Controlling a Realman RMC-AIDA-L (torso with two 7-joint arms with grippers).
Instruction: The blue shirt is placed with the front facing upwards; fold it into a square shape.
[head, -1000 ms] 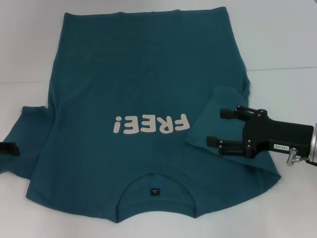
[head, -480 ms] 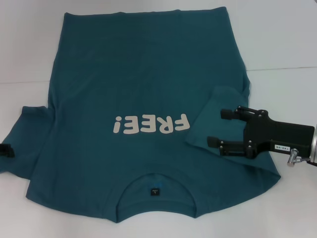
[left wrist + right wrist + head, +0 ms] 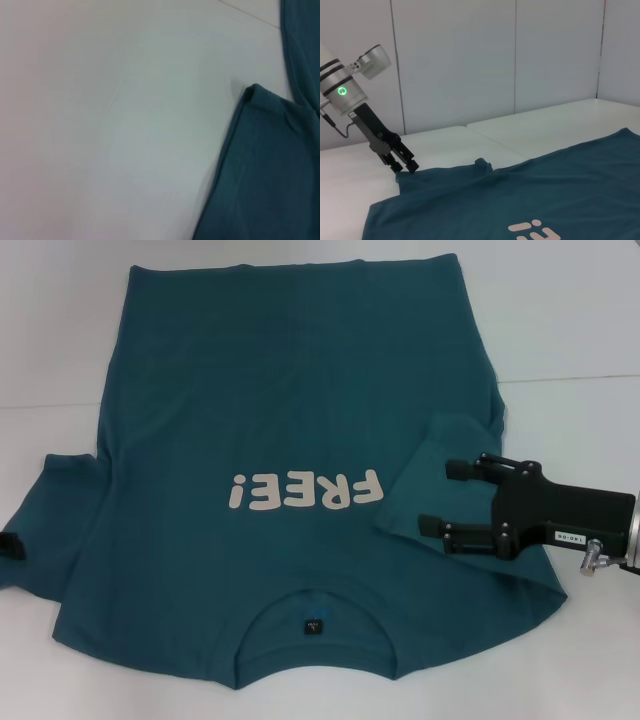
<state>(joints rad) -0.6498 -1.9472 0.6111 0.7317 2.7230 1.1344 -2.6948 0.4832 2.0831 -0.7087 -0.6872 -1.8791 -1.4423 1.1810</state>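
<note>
While the blue shirt [image 3: 290,440] lies face-up on the surface [image 3: 570,320], our right claw [image 3: 432,498] hangs spread over the folded-in right sleeve [image 3: 435,475]; our left claw [image 3: 406,165], also open, touches the left sleeve's [image 3: 55,510] edge, likely to fold it.

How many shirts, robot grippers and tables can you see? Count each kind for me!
Shirts: 1, the blue shirt
Grippers: 2, the left gripper and the right gripper
Tables: 2, the white tables
Total: 5
</note>
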